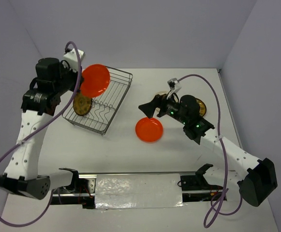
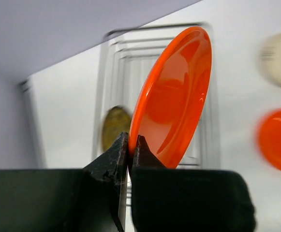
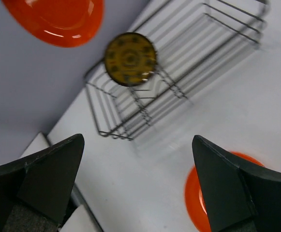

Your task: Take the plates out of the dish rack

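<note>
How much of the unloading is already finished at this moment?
Done: an orange plate and a cream plate lie on the table. In hand: the left gripper is shut on a second orange plate, held above the dish rack. Left: one mustard plate stands in the rack.

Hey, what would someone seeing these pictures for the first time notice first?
The glossy orange plate, pinched by its rim in the left gripper and held on edge over the dish rack. Next, a matching orange plate lying flat on the table near the open right gripper, and a mustard-gold plate standing alone in the rack.
</note>
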You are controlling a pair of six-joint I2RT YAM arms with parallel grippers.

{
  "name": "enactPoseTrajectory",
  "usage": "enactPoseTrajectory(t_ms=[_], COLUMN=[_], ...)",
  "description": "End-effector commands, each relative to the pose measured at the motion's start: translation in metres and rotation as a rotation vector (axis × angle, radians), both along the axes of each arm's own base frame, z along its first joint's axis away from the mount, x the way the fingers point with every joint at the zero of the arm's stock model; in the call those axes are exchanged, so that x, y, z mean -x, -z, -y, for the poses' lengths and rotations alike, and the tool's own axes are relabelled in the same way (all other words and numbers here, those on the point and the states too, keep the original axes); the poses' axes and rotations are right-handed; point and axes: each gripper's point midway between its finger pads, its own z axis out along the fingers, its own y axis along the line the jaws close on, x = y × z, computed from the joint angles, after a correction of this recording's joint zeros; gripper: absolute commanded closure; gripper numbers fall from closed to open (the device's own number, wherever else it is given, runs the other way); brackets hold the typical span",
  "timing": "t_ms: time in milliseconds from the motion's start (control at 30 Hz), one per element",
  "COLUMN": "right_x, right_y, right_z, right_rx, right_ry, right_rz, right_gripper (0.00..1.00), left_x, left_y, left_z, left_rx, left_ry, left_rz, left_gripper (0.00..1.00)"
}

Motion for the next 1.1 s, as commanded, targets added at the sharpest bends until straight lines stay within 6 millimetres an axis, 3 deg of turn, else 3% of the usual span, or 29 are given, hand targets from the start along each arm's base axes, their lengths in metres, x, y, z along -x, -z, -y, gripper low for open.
enactPoseTrajectory(t_ms=[0, 200, 300, 433, 500, 567, 600, 667, 700, 733, 767, 867, 900, 933, 967, 1000, 1067], right_x=[0.033, 0.034, 0.033, 0.03, 0.027, 0.024, 0.021, 0.01, 0.003, -0.009, -0.013, -0.012, -0.01, -0.007, -0.006, -0.004, -0.002], right_y=[-0.078, -0.092, -0.089, -0.09, -0.092, -0.091, -0.088, -0.07, -0.061, -0.031, -0.015, 0.039, 0.049, 0.059, 0.081, 0.089, 0.113], right_z=[-0.042, -0.061, -0.072, -0.082, -0.085, -0.084, -0.08, -0.068, -0.061, -0.047, -0.038, -0.012, -0.006, -0.001, 0.012, 0.017, 0.034], right_rx=[-0.158, -0.21, -0.21, -0.216, -0.236, -0.241, -0.235, -0.203, -0.188, -0.137, -0.105, -0.001, 0.014, 0.029, 0.042, 0.043, 0.032], right_ry=[-0.289, -0.372, -0.402, -0.411, -0.416, -0.387, -0.362, -0.256, -0.199, -0.091, -0.045, 0.033, 0.038, 0.035, 0.042, 0.035, 0.028], right_rz=[0.267, 0.275, 0.274, 0.283, 0.284, 0.271, 0.261, 0.177, 0.127, 0.004, -0.057, -0.206, -0.225, -0.24, -0.285, -0.302, -0.354], right_gripper=[0.0, 0.05, 0.08, 0.25, 0.57, 1.0, 1.0, 1.0, 1.0, 1.0, 1.0, 1.0, 0.99, 0.97, 0.97, 0.96, 0.95], left_x=[0.048, 0.086, 0.096, 0.092, 0.088, 0.08, 0.074, 0.045, 0.033, 0.024, 0.01, -0.003, -0.002, -0.001, 0.0, 0.0, 0.001], left_y=[0.003, -0.016, -0.024, -0.015, -0.011, -0.003, 0.0, 0.008, 0.014, 0.013, 0.019, 0.027, 0.024, 0.036, 0.036, 0.03, 0.036], left_z=[0.08, 0.119, 0.13, 0.135, 0.135, 0.131, 0.127, 0.095, 0.08, 0.063, 0.025, -0.034, -0.045, -0.054, -0.065, -0.069, -0.074], left_rx=[0.232, 0.404, 0.486, 0.516, 0.516, 0.493, 0.478, 0.386, 0.338, 0.29, 0.19, -0.003, -0.056, -0.093, -0.128, -0.146, -0.164], left_ry=[0.428, 0.67, 0.73, 0.744, 0.735, 0.698, 0.655, 0.411, 0.314, 0.217, 0.012, -0.247, -0.277, -0.311, -0.357, -0.365, -0.378], left_rz=[-0.08, -0.112, -0.138, -0.195, -0.211, -0.222, -0.22, -0.181, -0.173, -0.151, -0.123, -0.066, -0.041, -0.05, -0.037, -0.003, -0.007], left_gripper=[1.0, 1.0, 0.92, 0.85, 0.8, 0.55, 0.24, 0.0, 0.01, 0.0, 0.0, 0.0, 0.0, 0.01, 0.0, 0.0, 0.01])
